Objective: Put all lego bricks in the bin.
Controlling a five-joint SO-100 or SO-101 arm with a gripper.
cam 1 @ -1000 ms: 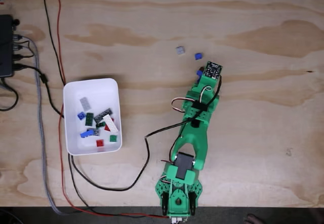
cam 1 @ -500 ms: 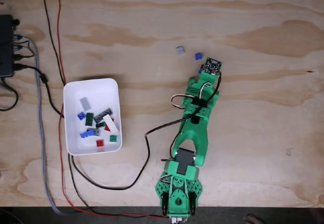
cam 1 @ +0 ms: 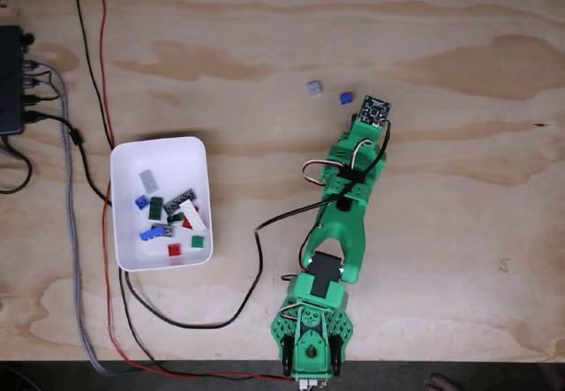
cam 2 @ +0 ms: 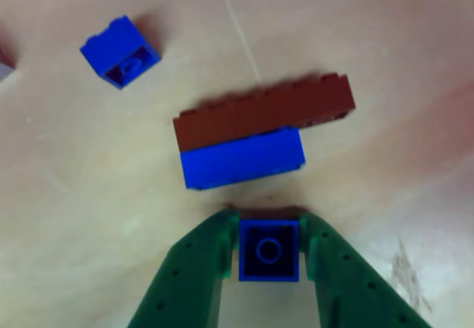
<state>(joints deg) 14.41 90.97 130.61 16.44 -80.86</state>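
Note:
In the other view my gripper (cam 2: pixel 268 228) has its two green fingers (cam 2: pixel 194 269) pressed against both sides of a small blue lego brick (cam 2: pixel 269 250). Just beyond it a long brown brick (cam 2: pixel 263 109) lies against a blue brick (cam 2: pixel 243 158). Another small blue brick (cam 2: pixel 120 52) sits farther off to the left. In the fixed view the green arm (cam 1: pixel 340 223) reaches up the table, and its camera board (cam 1: pixel 374 109) covers the gripper. A blue brick (cam 1: pixel 346 98) and a grey brick (cam 1: pixel 313 87) lie loose just past it. The white bin (cam 1: pixel 124 166) at the left holds several bricks.
Black and red cables (cam 1: pixel 97 100) run down the left side past the bin, and a black cable (cam 1: pixel 256 259) loops from it to the arm's camera board. A black box (cam 1: pixel 9 78) with plugs sits at the left edge. Bare plywood stretches to the right and the top.
The arm's head has shifted slightly right and farther up the table. The blue brick that lay beside the camera board is now hidden beneath it.

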